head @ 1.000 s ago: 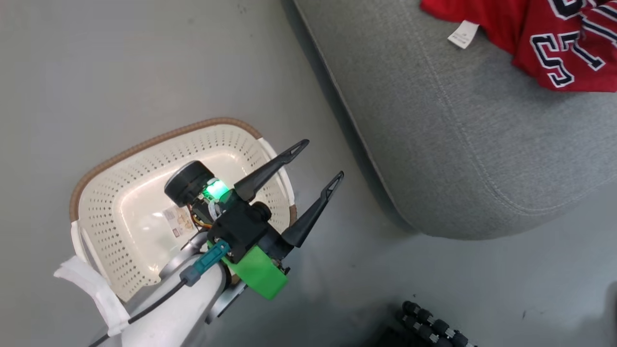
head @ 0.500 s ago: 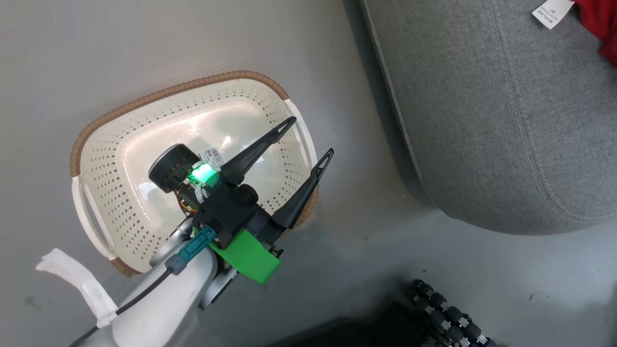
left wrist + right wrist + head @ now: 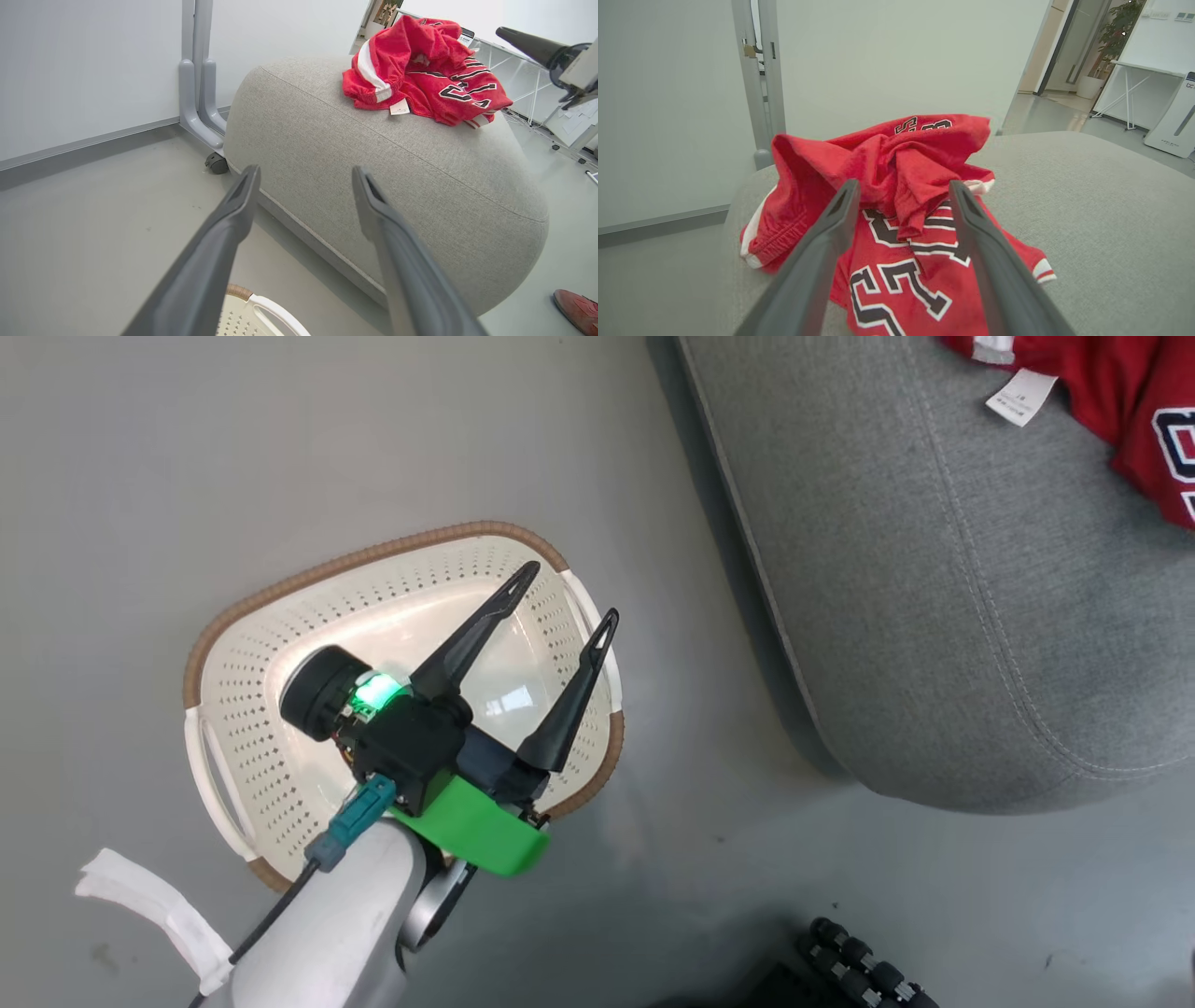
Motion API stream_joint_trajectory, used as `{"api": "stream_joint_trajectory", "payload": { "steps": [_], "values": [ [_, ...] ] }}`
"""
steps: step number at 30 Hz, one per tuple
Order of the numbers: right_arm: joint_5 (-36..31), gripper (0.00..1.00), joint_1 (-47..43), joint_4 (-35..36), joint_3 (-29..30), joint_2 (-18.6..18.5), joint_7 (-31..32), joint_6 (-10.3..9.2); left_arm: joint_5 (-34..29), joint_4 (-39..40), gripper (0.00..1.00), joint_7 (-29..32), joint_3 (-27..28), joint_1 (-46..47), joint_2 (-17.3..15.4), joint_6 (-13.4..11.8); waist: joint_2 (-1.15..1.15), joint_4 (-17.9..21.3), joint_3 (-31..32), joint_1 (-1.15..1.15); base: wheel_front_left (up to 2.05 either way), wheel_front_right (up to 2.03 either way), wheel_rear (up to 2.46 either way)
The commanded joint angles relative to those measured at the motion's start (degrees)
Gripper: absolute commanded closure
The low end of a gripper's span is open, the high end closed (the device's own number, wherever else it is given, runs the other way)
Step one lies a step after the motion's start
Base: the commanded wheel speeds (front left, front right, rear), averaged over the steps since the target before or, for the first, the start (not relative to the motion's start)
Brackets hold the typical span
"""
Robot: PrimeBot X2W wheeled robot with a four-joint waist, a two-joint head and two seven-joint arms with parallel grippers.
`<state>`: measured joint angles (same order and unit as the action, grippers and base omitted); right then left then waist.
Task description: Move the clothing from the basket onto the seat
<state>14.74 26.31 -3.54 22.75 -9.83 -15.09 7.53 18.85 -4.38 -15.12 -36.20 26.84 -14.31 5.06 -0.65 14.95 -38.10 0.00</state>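
Both sets of jaws gape wide, holding nothing. Your left gripper (image 3: 571, 589) hangs over the basket (image 3: 245, 728), which looks emptied. Your right gripper (image 3: 903, 184) points straight at the clothing (image 3: 901, 154), heaped on the seat (image 3: 1087, 196) just ahead, so the right arm's nearer.

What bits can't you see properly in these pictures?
Head view: part of the basket floor, under the left tool.
Head view: most of the clothing, cut off by the top-right edge.
Head view: writing on the white label, too small.
Right wrist view: numbers on the clothing, partly hidden by folds and the right tool.
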Motion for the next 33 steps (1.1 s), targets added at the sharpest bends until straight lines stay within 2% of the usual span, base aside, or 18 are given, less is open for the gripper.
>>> {"api": "stream_joint_trajectory", "payload": {
  "steps": [1, 7, 15, 18, 21, 27, 33],
  "values": [
    [-0.5, 0.0, -2.4, 1.2, -0.8, 0.8, -0.1, -0.08, 0.2, -0.3, 0.0, 0.0, 0.6, -1.2, 0.7, -0.1, 0.65, -0.2, 4.2, 0.0, 0.0, 0.0, 0.0],
    [-1.9, 0.0, -11.3, 3.5, -7.6, 4.2, -0.1, -0.08, -0.3, -1.6, 0.0, 0.0, 5.2, -5.2, 5.4, -0.1, 0.65, -2.4, 10.9, 0.0, 0.0, 0.0, 0.0],
    [-2.2, 0.0, -16.8, 3.2, -16.2, 6.0, -0.1, -0.08, 0.0, -3.5, 0.0, 0.0, 13.5, -12.9, 10.2, -0.2, 0.65, -7.4, 20.7, 0.0, 0.0, 0.0, 0.0],
    [-2.7, 0.0, -17.5, 3.3, -18.2, 6.4, -0.1, -0.08, 0.1, -3.5, 0.0, 0.0, 16.1, -15.4, 10.9, -0.1, 0.65, -9.5, 23.6, 0.0, 0.0, 0.0, 0.0],
    [-2.1, 0.0, -18.7, 3.7, -20.7, 6.6, -0.1, -0.08, -0.2, -2.7, 0.0, 0.0, 19.2, -17.5, 11.3, -1.1, 0.65, -11.6, 26.2, 0.0, 0.0, 0.0, 0.0],
    [-2.7, 0.0, -22.1, 2.9, -24.5, 6.8, -0.1, -0.08, 1.1, -1.4, 0.0, 0.0, 21.6, -21.4, 11.4, -2.4, 0.65, -15.4, 30.9, 0.0, 0.0, 0.0, 0.0],
    [-3.8, 0.0, -25.8, 1.9, -25.9, 6.8, -0.1, -0.08, -2.4, 2.1, 0.0, 0.0, 23.8, -27.0, 11.4, -3.7, 0.65, -17.1, 35.7, 0.0, 0.0, 0.0, 0.0]
  ]
}}
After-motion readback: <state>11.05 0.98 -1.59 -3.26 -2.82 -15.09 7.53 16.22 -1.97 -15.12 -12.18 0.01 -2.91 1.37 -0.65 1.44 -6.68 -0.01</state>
